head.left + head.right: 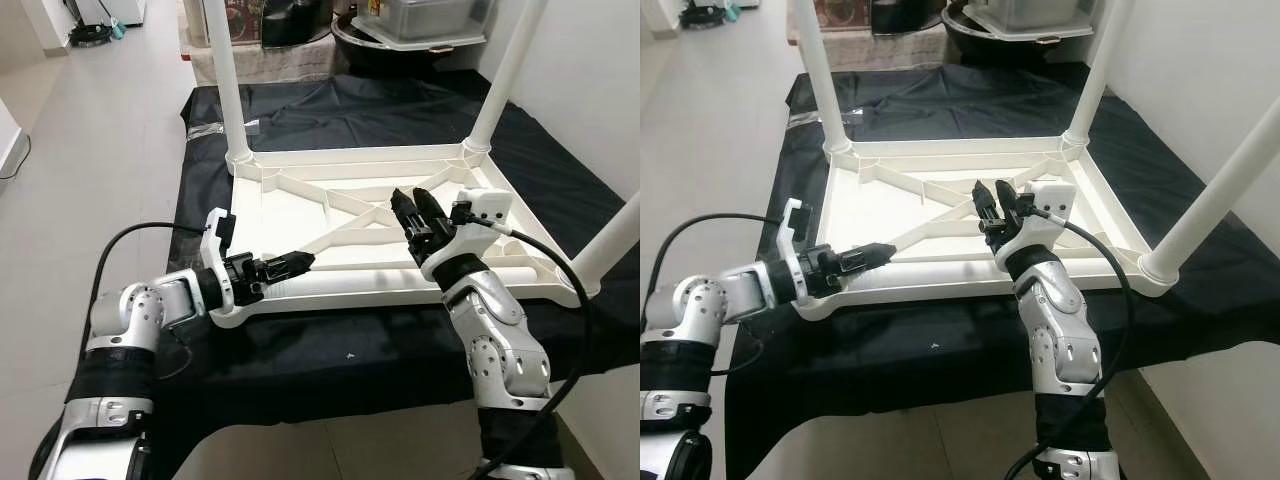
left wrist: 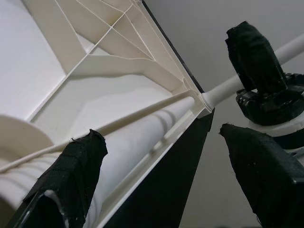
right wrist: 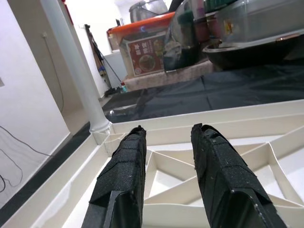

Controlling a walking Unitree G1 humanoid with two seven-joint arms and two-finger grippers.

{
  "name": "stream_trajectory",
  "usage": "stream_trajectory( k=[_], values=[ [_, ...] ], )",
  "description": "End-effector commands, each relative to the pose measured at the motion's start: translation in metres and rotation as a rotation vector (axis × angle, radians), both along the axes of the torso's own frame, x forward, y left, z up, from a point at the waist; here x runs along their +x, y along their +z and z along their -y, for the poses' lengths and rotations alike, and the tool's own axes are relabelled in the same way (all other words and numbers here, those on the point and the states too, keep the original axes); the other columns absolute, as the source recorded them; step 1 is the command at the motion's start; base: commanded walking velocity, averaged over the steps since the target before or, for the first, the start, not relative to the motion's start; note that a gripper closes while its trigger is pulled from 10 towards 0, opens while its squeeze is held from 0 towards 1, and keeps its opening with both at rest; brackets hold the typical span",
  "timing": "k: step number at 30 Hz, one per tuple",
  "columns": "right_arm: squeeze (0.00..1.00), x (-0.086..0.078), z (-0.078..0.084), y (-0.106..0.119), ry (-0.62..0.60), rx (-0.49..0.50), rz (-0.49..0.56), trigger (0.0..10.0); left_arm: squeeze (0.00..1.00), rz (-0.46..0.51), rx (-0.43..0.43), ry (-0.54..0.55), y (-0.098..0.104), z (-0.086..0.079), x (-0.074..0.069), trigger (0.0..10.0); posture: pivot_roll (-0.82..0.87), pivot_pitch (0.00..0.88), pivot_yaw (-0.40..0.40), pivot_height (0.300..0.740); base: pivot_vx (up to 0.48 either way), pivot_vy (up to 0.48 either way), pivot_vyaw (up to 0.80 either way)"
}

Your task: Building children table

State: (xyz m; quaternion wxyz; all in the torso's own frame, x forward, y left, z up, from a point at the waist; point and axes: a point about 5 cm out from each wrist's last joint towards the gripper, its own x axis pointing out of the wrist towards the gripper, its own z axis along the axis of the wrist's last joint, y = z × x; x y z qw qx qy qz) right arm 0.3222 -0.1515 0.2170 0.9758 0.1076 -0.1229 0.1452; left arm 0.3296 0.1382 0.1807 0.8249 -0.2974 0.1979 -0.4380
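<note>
fingers of both grippers are hanging parted over the upturned white table (image 1: 330, 215), gripping nothing.
left gripper (image 1: 300, 262) is reaching in along the near rim, its fingers (image 2: 78, 166) above a loose white leg (image 2: 137, 137) lying just inside that rim, without closing on it. right gripper (image 1: 418, 205) is hovering above the ribbed underside near the middle, fingers (image 3: 123, 175) apart. table is lying upside down on a black cloth (image 1: 330, 350), with three legs (image 1: 228, 80) standing up from its corners.
</note>
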Motion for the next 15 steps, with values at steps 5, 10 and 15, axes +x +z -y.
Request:
stream_trajectory(
  k=[5,10,15],
  values=[
    [0.0,-0.004,0.001,-0.005,0.0,0.01,-0.024,10.0,0.0,0.022,-0.032,-0.015,0.007,0.004,0.0,10.0,0.03,0.172,-0.023,0.74,0.0,0.0,0.0],
    [0.0,-0.003,-0.002,-0.005,0.009,0.018,-0.034,10.0,0.0,0.026,0.05,-0.016,0.011,-0.01,-0.003,10.0,0.04,0.168,-0.025,0.74,0.0,0.0,0.0],
    [0.0,-0.002,-0.003,-0.005,0.012,0.021,-0.036,10.0,0.0,0.027,0.102,0.004,0.014,-0.026,-0.007,10.0,0.05,0.165,-0.024,0.74,0.0,0.0,0.0]
  ],
)
